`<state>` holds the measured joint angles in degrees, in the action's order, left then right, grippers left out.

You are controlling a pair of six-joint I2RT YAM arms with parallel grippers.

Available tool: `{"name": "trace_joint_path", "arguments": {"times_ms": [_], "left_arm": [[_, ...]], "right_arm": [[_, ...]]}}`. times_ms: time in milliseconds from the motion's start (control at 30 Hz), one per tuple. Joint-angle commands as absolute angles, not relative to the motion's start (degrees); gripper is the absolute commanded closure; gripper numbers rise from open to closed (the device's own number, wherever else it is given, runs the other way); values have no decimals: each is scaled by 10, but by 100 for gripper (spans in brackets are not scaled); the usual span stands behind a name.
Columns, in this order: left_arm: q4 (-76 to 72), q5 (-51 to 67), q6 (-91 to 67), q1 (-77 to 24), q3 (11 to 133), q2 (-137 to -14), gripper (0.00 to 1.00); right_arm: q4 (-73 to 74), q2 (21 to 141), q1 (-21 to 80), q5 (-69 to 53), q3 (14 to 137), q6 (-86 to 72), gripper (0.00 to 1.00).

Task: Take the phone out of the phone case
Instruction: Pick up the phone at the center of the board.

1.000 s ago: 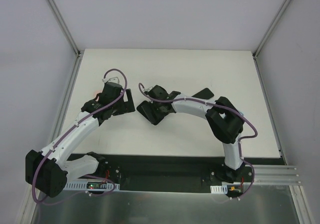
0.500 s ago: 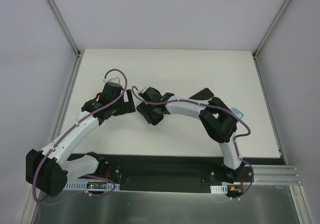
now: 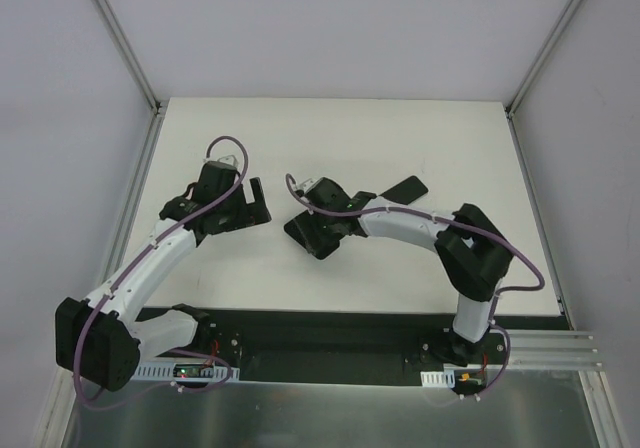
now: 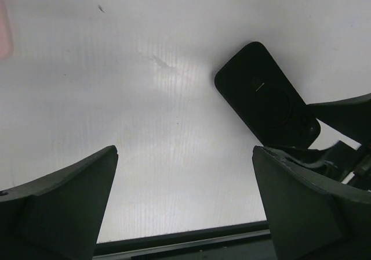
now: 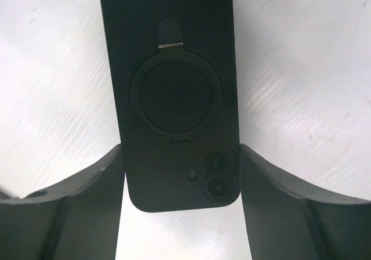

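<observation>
The cased phone (image 5: 177, 68) lay lengthwise between the right claw's (image 5: 179, 155) fingers (image 5: 75, 213), camera end nearest, and they clamped its sides.

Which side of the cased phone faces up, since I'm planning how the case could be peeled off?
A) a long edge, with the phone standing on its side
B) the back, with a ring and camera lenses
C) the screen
B: in the right wrist view the phone case lies flat, showing its round ring and two camera lenses.
</observation>
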<state>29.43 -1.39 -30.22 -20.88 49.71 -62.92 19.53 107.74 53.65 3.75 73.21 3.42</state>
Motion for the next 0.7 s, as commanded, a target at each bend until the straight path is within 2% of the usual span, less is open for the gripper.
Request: {"name": "trace_joint_path", "arguments": {"times_ms": [0,133,367,667], "left_arm": [[273,72,-293,-206,507,-649,1],[222,210,-294,-206,490,-668,1],[91,356,-458,-206,440,-737,1],[27,362,-548,-207,390,-763,1]], "right_arm": [[155,973,510,-111,688,15,88],[104,915,478,-185,629,0,89],[99,902,470,-188,603,-18,92],[78,913,470,-205,611,-40,92]]}}
